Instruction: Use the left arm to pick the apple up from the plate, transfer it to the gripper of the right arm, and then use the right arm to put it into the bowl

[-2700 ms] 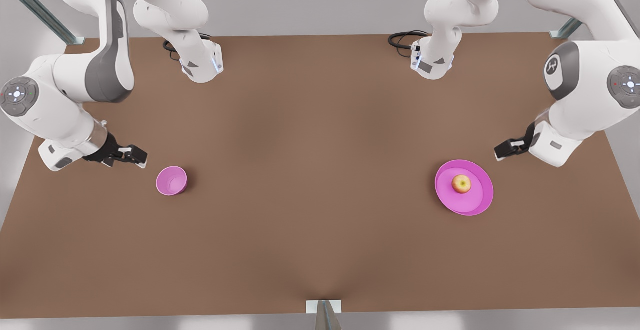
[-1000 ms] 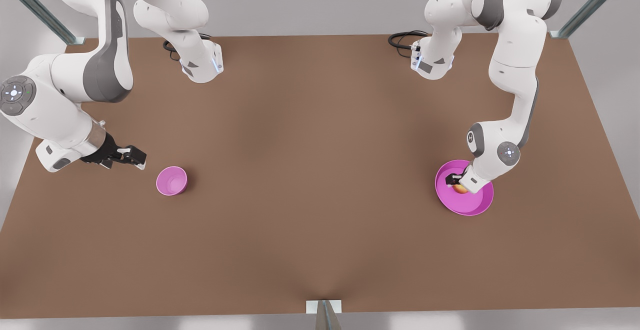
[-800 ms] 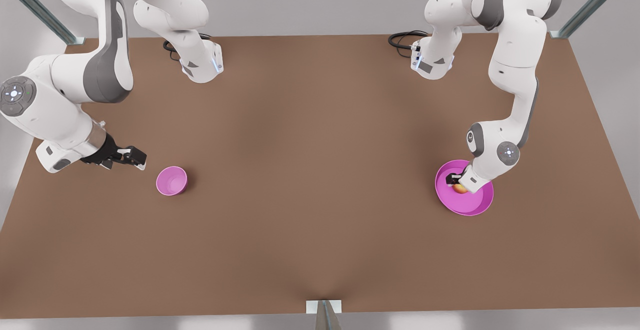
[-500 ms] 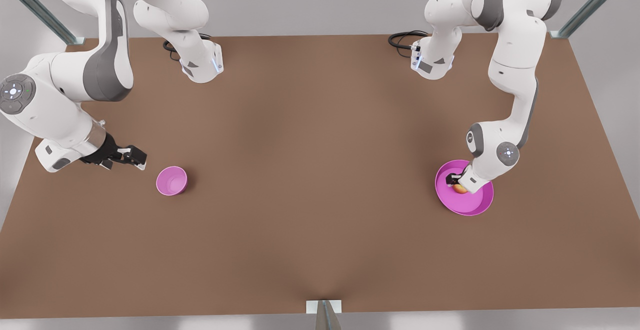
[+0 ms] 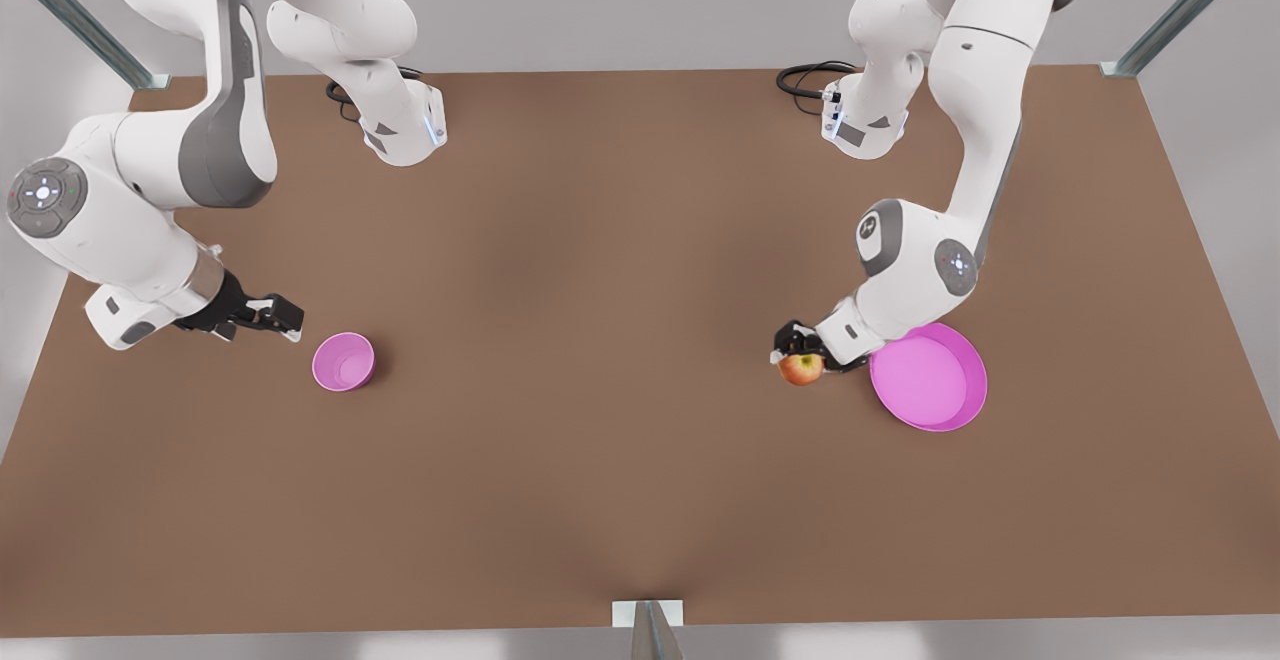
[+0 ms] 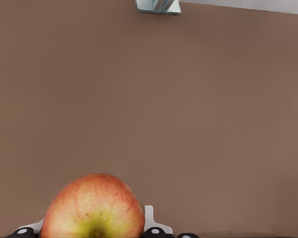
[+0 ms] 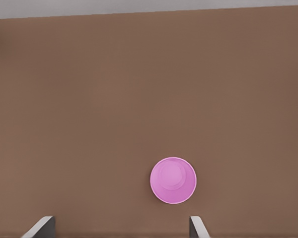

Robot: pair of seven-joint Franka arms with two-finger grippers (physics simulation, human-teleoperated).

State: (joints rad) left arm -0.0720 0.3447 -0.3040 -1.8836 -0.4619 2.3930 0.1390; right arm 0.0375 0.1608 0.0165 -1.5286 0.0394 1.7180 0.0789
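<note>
1. We are holding the apple [image 5: 801, 369] in our left tool [image 5: 797, 352]. Its fingers are closed tight on the apple's sides, just off the plate [image 5: 940, 408] and above the desk [image 5: 620, 460].
2. We are thinking the next job is the hand-over, so we should carry the apple slowly to the middle and keep it steady.
3. Our right tool [image 5: 283, 318] is waiting near the bowl [image 5: 343, 362], its fingers [image 7: 39, 227] spread wide and holding nothing.
</note>
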